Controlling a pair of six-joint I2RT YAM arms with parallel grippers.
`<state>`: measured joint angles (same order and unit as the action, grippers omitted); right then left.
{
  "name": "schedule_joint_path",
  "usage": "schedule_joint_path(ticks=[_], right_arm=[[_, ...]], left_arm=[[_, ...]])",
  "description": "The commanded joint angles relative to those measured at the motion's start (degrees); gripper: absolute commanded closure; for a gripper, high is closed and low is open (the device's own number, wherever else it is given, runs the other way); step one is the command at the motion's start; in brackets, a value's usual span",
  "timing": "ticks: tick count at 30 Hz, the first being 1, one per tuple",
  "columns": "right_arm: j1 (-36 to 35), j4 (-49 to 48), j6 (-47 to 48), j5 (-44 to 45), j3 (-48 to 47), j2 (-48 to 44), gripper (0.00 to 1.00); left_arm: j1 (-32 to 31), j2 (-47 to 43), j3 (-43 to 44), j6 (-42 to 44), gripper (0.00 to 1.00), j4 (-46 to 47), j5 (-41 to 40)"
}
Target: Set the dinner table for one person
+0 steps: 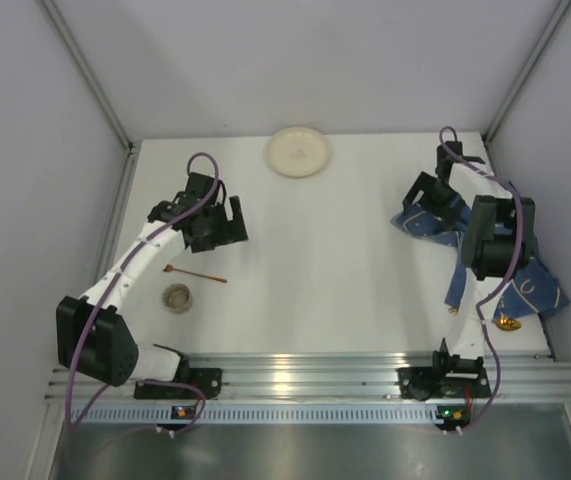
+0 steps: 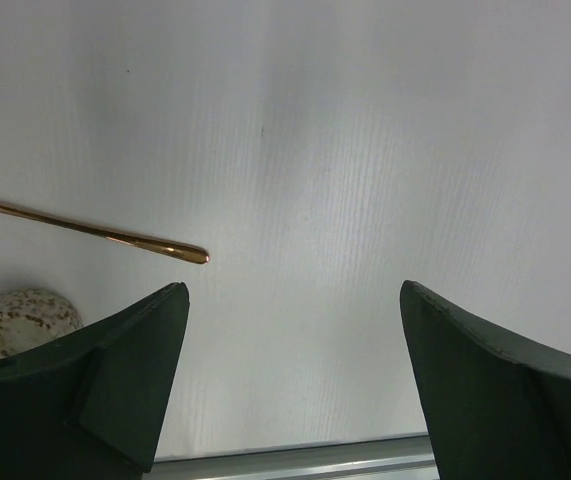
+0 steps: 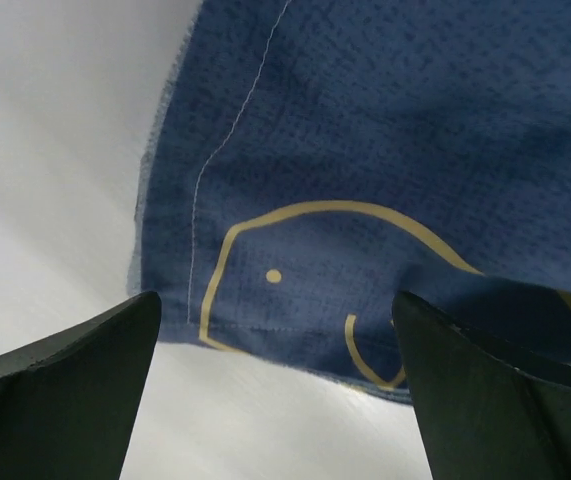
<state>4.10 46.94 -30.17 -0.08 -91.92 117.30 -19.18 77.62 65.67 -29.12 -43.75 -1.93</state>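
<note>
Left pincer — apart, empty, near copper utensil on surface; right pincer — apart, over blue placemat.

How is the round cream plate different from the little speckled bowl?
The round cream plate is much wider than the little speckled bowl. The plate looks plain and pale; the bowl is brown-flecked. The plate sits at the far edge of the white tabletop, the bowl near the front left. Both are round and rest on it.
</note>
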Motion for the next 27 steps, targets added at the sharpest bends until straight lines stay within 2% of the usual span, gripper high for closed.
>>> schedule_joint_path(ticks=[1, 5, 7, 8, 9, 10, 12, 13, 16, 18, 22, 27], right_arm=[[-1.2, -1.4, 0.5, 0.3, -1.1, 3.0, 0.0], [-2.2, -1.6, 1.8, -0.2, -4.1, 7.2, 0.01], [-3.7, -0.1, 3.2, 3.1, -6.2, 9.0, 0.03], [-4.9, 1.0, 3.8, 6.0, -7.3, 9.8, 0.08], [-7.1, 3.9, 4.5, 7.4, -8.4, 10.7, 0.15], [-8.0, 5.2, 5.8, 8.9, -10.6, 12.2, 0.36], [-10.8, 8.2, 6.7, 12.2, -12.1, 13.5, 0.54], [-11.6, 9.0, 7.1, 12.8, -13.2, 14.5, 0.67], [-14.3, 11.6, 7.8, 13.0, -15.6, 16.9, 0.83], [-15.6, 12.2, 7.8, 12.6, -16.4, 17.6, 0.97], [-17.5, 12.1, 5.3, 7.3, -16.2, 15.8, 1.0], [-23.4, 6.3, -2.2, -8.6, -16.3, 9.8, 1.0]], left_arm=[[-0.2, 1.9, 3.2, -4.6, 0.09, -0.7, -0.6], [-0.2, 2.1, 5.9, -6.5, 0.11, -4.9, -2.8], [-0.2, 0.5, 6.2, -7.9, 0.11, -5.7, -3.7], [-0.2, -0.1, 6.0, -8.2, 0.1, -5.7, -3.7], [-0.2, -0.8, 5.3, -8.7, 0.1, -5.6, -3.6], [-0.2, -2.3, 4.6, -9.0, 0.1, -4.3, -3.3], [-0.2, -3.9, 1.7, -9.0, 0.1, -2.8, -3.0], [-0.2, -5.0, 1.0, -9.3, 0.11, -3.0, -3.1], [-0.2, -9.0, -1.3, -10.0, 0.11, -3.4, -3.6], [-0.2, -11.8, -4.0, -10.4, 0.11, -3.5, -4.1], [-0.2, -19.9, -8.6, -10.1, 0.09, -2.9, -5.2], [-0.2, -23.3, -10.0, -8.0, 0.09, -3.7, -5.2]])
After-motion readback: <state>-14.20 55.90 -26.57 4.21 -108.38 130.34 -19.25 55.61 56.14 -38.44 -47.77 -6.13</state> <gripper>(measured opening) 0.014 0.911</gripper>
